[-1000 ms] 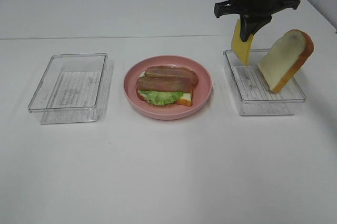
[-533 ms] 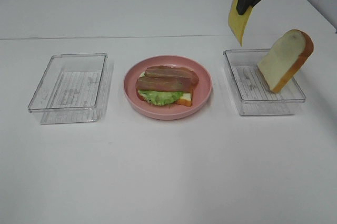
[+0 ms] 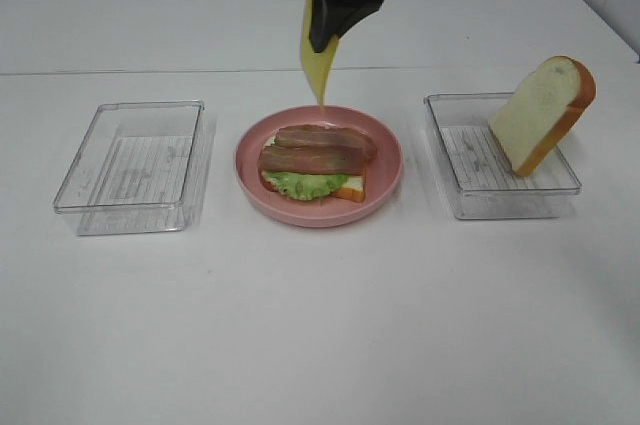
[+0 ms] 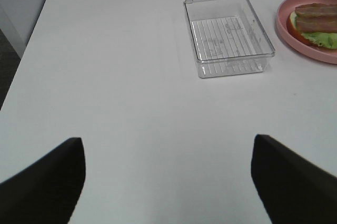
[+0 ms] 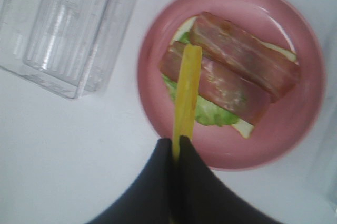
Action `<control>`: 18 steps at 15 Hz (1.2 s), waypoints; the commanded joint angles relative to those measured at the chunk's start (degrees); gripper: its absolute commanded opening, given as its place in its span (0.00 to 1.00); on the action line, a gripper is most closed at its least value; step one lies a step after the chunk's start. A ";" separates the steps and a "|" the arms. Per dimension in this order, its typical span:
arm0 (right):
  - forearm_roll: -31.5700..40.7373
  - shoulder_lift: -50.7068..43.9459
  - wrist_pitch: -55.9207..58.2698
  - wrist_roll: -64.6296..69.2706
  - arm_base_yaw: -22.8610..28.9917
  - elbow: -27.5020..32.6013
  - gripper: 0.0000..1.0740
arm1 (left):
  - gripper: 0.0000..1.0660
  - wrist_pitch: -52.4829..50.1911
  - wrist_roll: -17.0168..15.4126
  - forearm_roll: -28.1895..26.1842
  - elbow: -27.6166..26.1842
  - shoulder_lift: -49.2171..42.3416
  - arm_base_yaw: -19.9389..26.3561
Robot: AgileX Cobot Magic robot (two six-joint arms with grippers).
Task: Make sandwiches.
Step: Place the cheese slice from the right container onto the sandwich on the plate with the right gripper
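My right gripper [image 3: 326, 37] hangs above the back rim of the pink plate [image 3: 390, 181], shut on a thin yellow cheese slice [image 3: 317, 67] that dangles edge-down. On the plate lies a partly stacked sandwich: bacon strips [image 3: 318, 148] over green lettuce [image 3: 298, 184] on a bread slice [image 3: 351, 188]. The right wrist view shows the cheese [image 5: 185, 95] pinched by the gripper [image 5: 175, 147] right over the bacon [image 5: 237, 66]. A second bread slice [image 3: 545, 110] leans upright in the right tray [image 3: 470, 200]. My left gripper [image 4: 167, 147] stands open over bare table, apart from everything.
An empty clear tray [image 3: 133, 157] sits left of the plate, also seen as the clear tray [image 4: 228, 34] in the left wrist view beside the plate [image 4: 283, 28]. White table spreads in front of the plate and trays.
The right gripper has carried the cheese slice up and left, from above the right tray to above the plate. The left gripper shows no change.
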 commanded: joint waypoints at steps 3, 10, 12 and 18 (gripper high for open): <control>5.04 3.32 -6.53 0.40 3.15 -0.06 0.00 | 0.74 -0.29 -0.11 -0.23 0.06 -0.74 0.00; 6.65 10.37 -11.97 0.40 2.98 -0.06 0.00 | 0.74 -0.29 -0.11 -0.23 0.06 -0.74 0.00; 6.70 11.86 -13.01 0.00 2.98 -0.06 0.00 | 0.74 -0.29 -0.11 -0.23 0.06 -0.74 0.00; -2.75 16.16 -12.78 -0.40 2.86 -0.06 0.00 | 0.74 -0.29 -0.11 -0.23 0.06 -0.74 0.00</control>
